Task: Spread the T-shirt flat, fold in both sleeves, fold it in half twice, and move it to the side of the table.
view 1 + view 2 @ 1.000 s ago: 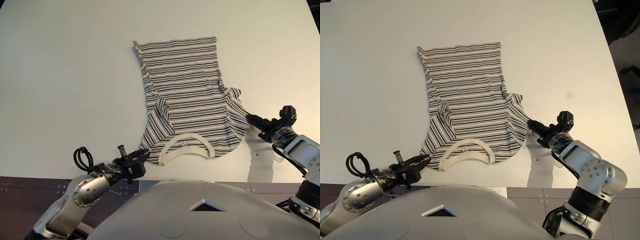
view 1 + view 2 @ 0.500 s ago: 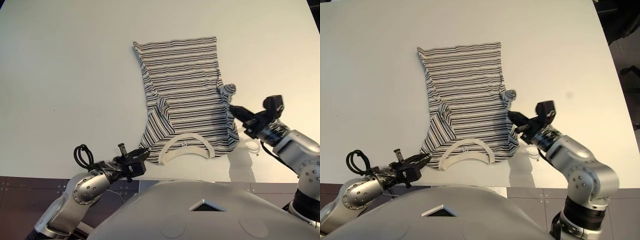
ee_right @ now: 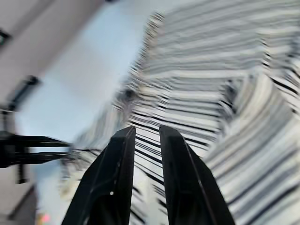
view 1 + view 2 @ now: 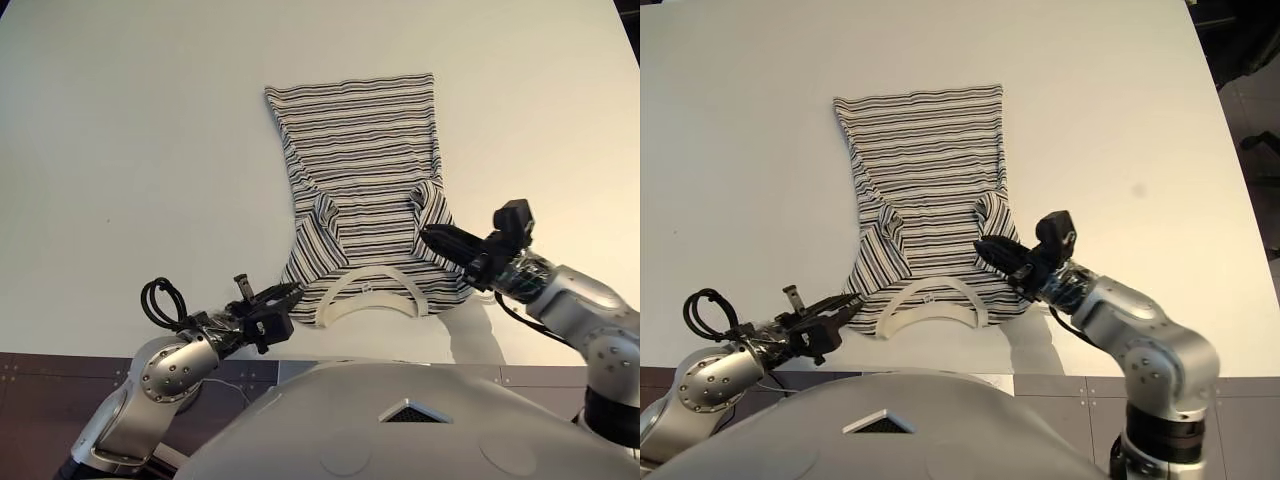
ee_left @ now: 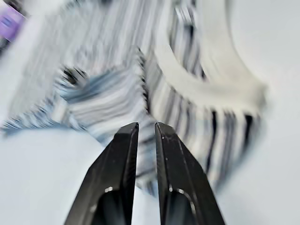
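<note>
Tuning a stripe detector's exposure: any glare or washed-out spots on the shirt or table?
Left eye view: table evenly lit, no glare; T-shirt stripes contrast strongly, but its cream collar nearly matches the table. Left wrist view: collar is the brightest patch, close to washed out. Right wrist view: stripes read dark on light.

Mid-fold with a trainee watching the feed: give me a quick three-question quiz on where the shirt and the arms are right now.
1. True or false: the T-shirt lies with its collar toward the robot.
2. The right gripper is over: A) the shirt's right side, by the folded-in right sleeve; B) the far hem; C) the shirt's left shoulder.
3. Missing word: the left gripper sits by the shirt's ___ shoulder, near the table edge.
Key: 1 true; 2 A; 3 left.
</note>
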`<state>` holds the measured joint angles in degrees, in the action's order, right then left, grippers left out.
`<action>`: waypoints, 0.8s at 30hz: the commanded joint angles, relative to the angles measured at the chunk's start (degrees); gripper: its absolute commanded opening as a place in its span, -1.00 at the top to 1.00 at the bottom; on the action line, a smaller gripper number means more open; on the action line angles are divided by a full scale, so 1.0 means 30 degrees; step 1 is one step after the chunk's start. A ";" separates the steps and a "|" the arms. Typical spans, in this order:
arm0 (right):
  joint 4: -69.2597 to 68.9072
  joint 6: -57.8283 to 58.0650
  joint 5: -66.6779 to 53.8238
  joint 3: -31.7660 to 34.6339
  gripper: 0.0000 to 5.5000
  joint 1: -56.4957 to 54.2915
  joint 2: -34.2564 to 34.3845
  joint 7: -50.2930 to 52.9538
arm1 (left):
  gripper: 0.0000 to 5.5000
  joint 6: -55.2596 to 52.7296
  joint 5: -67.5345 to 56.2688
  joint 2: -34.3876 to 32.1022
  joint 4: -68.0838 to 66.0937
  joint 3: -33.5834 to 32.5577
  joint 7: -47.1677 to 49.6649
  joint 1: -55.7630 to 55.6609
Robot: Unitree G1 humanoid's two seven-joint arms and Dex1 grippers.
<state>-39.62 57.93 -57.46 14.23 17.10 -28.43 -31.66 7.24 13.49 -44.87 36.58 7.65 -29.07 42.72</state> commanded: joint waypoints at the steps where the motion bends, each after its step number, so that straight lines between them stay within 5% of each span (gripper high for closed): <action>1: 0.2749 -0.2717 0.3503 0.1715 0.67 0.0054 -0.4831 -0.3067 | 0.76 0.1648 -0.1389 0.0134 0.0175 -0.1992 0.0050 0.0746; 5: 0.5269 -1.1996 1.1882 0.0047 0.53 0.2671 -0.8708 -0.6492 | 0.76 0.5440 -0.0036 -0.0992 -0.2005 -0.4310 -0.0051 0.2516; 8: 0.7424 -2.0517 1.6435 -0.1213 0.31 0.3796 -1.0244 -0.8566 | 0.57 0.8300 0.3103 -0.1374 -0.4733 -0.4356 0.1234 0.2422; 12: 1.0397 -2.9099 2.0344 -0.3048 0.29 0.3177 -1.1358 -0.9195 | 0.44 1.1657 0.6450 -0.1494 -0.6854 -0.3938 0.3169 0.1573; 16: 1.2653 -3.2993 2.2547 -0.4262 0.29 0.2625 -1.1152 -0.8247 | 0.44 1.3928 0.8093 -0.1990 -0.8116 -0.3849 0.4041 0.1306; 24: 1.4002 -3.4732 2.4069 -0.6607 0.29 0.0903 -1.0240 -0.6816 | 0.44 1.3629 0.9895 -0.0951 -0.9021 -0.2284 0.4617 -0.1441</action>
<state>1.06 -46.21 11.92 -3.23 20.07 -59.72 -51.79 49.37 40.97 -48.05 10.59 -0.04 -15.14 39.07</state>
